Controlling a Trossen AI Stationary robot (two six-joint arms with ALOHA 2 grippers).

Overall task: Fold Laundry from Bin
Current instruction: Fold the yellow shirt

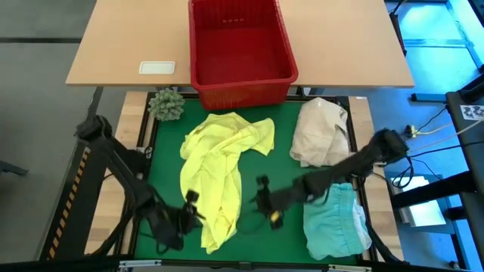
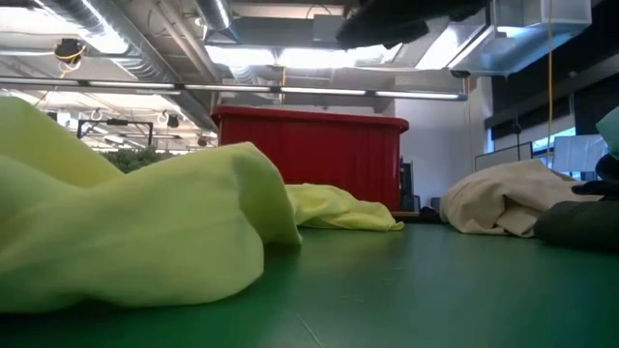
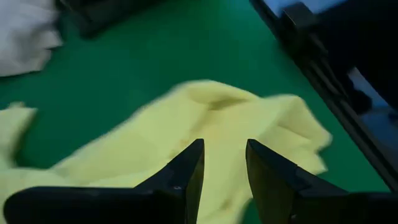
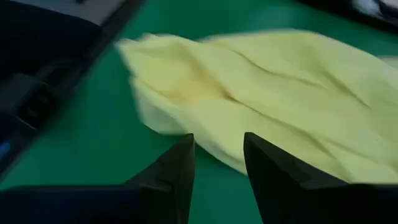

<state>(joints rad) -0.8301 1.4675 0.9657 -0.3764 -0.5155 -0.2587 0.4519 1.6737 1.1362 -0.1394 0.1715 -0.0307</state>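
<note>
Near bench edge: the dark frame rail runs just beside the yellow garment's [image 1: 219,170] lower tip; bare green mat [image 1: 272,177] shows between that tip and the rail.
Left end effector [image 1: 189,204]: well above the mat at the near edge, at the left side of the yellow garment's lower end; fingers [image 3: 186,174] spread with a gap between them, nothing pinched, yellow cloth lying just ahead of the tips.
Right end effector [image 1: 261,198]: just right of the same garment, over bare mat; fingers [image 4: 177,168] apart, holding nothing, cloth edge close in front.
Open room: a bare green strip lies between the yellow garment and the right-hand bundles, and wider bare mat sits ahead of the right end effector.
Turquoise garment [image 1: 336,219]: crumpled at the near right corner, partly under the right arm.
Cream cloth bundle [image 1: 321,132]: right side, farther back, close to the mat's right edge.
Green spiky ball [image 1: 166,104]: far left corner of the mat.
Red bin [image 1: 240,53]: on the wooden bench beyond the mat, its front wall just past the yellow garment's far end; no laundry visible inside.
</note>
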